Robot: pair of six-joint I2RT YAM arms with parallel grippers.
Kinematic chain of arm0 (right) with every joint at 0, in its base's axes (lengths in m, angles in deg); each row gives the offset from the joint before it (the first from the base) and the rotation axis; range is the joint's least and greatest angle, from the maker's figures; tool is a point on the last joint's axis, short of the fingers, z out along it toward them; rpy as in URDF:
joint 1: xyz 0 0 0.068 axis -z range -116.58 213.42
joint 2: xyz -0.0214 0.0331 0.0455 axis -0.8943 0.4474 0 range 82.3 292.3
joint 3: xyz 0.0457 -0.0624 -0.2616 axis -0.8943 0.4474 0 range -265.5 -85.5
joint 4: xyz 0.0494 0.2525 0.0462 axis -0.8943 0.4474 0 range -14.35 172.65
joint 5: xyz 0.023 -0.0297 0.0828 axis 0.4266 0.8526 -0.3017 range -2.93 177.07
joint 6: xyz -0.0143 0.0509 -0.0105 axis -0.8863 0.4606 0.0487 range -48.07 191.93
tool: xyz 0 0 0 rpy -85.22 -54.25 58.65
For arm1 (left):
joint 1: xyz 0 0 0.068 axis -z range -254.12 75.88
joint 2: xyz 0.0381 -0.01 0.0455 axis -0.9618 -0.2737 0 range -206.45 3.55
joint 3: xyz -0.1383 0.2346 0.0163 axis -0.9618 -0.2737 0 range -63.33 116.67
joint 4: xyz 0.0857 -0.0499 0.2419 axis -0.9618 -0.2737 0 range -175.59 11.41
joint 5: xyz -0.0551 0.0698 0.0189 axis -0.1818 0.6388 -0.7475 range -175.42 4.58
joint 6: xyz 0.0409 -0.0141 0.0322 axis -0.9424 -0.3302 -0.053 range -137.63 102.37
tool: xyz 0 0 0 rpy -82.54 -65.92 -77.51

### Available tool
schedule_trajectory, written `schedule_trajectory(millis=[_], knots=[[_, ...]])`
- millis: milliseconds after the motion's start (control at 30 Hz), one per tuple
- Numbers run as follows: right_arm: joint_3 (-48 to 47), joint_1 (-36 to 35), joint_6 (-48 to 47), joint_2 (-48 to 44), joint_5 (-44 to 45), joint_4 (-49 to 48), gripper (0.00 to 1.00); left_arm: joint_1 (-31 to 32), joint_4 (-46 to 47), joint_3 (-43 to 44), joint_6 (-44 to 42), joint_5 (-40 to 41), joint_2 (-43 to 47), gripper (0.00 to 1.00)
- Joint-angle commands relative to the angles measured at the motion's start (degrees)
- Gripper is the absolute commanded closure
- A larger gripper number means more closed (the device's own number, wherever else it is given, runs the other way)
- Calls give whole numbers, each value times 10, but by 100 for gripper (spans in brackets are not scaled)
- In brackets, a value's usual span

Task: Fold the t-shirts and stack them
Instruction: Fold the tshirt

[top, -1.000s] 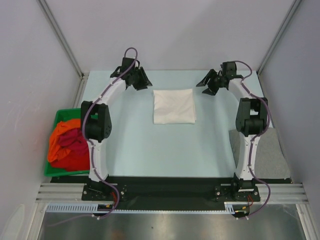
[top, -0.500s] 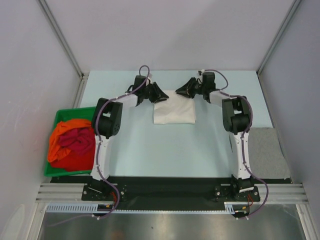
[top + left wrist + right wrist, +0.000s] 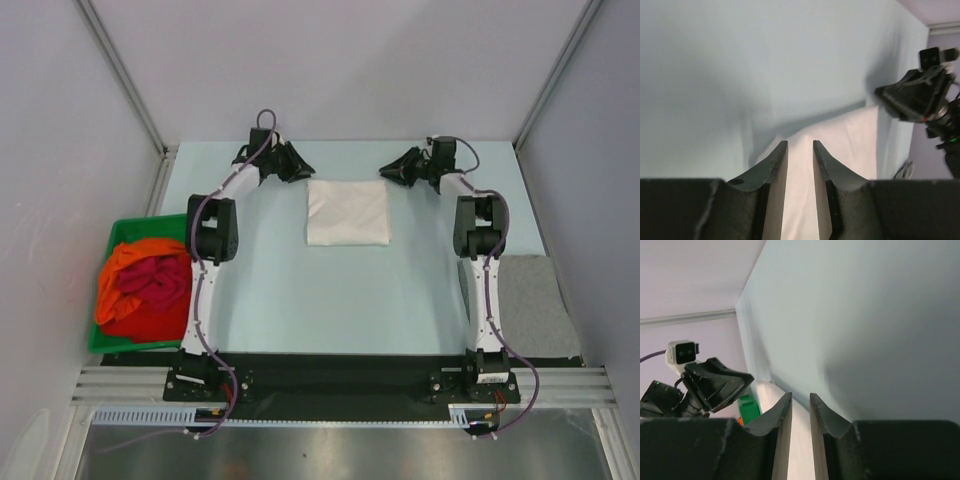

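Where the folded white fabric t-shirt (image 3: pixel 347 212) lies flat, left gripper (image 3: pixel 800 145) and right gripper (image 3: pixel 801 396) flank its far corners, narrowly parted, empty, seemingly ready to pinch.

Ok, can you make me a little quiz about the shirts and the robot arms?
1. True or false: the white t-shirt lies folded on the table, outside the green bin.
2. Where is the grey t-shirt? A in the bin; B beside the right arm; C under the white t-shirt.
3. Fill in: the orange t-shirt and the dark red t-shirt are piled in the ____.
Key: 1 true; 2 B; 3 green bin.
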Motion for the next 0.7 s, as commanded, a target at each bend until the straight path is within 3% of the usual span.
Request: schedule_trajectory(millis=[0,200,267,433,667], knots=[[-19,23,-83,-99,3,124,73,7,-55,-83,-59,21,152,68],[161,6,-104,-276,-5,100,65,53,25,-283,-34,16,315,67],[261,-8,-79,-306,-16,29,63,68,85,-338,-11,1,338,66],[391,-78,-7,-330,-33,-78,57,103,173,-450,33,-17,321,68],[503,-70,-47,-288,-46,-126,53,86,104,-476,-90,15,250,71]])
